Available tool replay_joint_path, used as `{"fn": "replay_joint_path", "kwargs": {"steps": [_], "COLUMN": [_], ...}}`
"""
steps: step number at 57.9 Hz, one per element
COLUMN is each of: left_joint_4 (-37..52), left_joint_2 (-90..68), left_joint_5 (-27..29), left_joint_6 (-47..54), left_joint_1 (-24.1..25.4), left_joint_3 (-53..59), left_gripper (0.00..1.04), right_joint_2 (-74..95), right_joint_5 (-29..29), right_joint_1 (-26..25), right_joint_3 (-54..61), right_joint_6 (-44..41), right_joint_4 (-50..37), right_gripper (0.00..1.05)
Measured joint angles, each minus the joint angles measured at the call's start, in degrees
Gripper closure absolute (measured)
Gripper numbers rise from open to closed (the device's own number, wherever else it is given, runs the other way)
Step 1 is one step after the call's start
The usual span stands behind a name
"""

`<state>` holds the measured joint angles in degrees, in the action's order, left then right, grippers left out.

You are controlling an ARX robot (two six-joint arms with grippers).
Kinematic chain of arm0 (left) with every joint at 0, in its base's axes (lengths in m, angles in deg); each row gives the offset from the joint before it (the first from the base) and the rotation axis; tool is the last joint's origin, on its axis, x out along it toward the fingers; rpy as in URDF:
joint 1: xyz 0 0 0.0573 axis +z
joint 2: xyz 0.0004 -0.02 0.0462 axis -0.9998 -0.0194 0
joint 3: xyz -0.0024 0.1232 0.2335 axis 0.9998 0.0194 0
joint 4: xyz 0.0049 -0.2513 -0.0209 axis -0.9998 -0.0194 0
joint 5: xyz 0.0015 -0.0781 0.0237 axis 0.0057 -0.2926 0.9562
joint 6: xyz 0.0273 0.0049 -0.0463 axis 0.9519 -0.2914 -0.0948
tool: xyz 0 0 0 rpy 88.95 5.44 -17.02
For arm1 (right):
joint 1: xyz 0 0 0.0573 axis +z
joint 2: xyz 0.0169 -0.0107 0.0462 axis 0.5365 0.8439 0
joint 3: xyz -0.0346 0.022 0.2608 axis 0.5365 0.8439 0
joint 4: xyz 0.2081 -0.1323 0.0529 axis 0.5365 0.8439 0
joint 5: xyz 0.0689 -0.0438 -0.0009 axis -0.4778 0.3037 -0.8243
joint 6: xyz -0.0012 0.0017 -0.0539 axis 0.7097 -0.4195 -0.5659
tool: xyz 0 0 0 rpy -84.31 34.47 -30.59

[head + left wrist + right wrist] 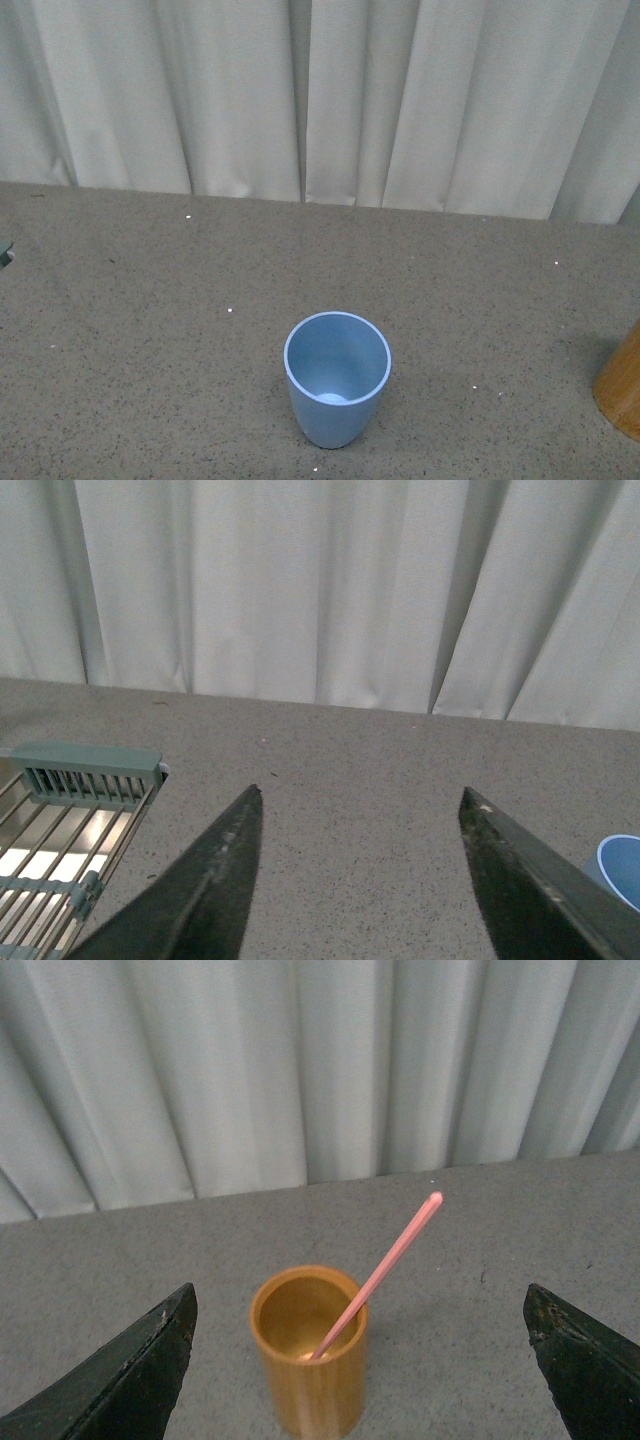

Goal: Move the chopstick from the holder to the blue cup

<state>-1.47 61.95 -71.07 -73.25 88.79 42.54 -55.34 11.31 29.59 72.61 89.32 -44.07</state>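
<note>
Right gripper (pixel 360 1295) fingers spread wide, nothing held; pink chopstick (pixel 390 1255) leaning in the tan holder (pixel 310 1385) between them, touching neither. Left gripper (pixel 360 792) fingers spread too, empty, blue cup (pixel 622 872) just outside one finger.

Open path ahead of your right gripper (pixel 358 1290) to the holder (pixel 310 1390), chopstick (pixel 395 1250) slanting out, wire rack (pixel 70 820) beside your left gripper (pixel 360 791).

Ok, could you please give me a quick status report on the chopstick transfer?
Left pincer open, empty. Right pincer open, facing holder, chopstick leaning inside, untouched. Blue cup upright, no chopstick yet. No obstruction seen.
</note>
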Motion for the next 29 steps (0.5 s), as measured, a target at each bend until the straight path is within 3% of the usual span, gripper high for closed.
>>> {"fn": "replay_joint_path", "kwargs": {"steps": [4,9,29], "left_joint_4": [0.00,0.00,0.00], "left_joint_2": [0.00,0.00,0.00], "left_joint_5": [-0.04,0.00,-0.02], "left_joint_6": [0.00,0.04,0.07], "left_joint_1": [0.00,0.00,0.00], "left_joint_3": [0.00,0.00,0.00], "left_gripper": [0.26,0.05,0.07], "right_joint_2": [13.73,32.26,54.42], "right_joint_5": [-1.66,-3.52,1.18], "right_joint_1": [-2.93,-4.46,-4.59], "right_joint_3": [-5.64,-14.56,-28.59], "right_joint_6": [0.76,2.43,5.38], "right_joint_4": [-5.79,-6.88,-7.87], "right_gripper": [0.10,0.10,0.10]}}
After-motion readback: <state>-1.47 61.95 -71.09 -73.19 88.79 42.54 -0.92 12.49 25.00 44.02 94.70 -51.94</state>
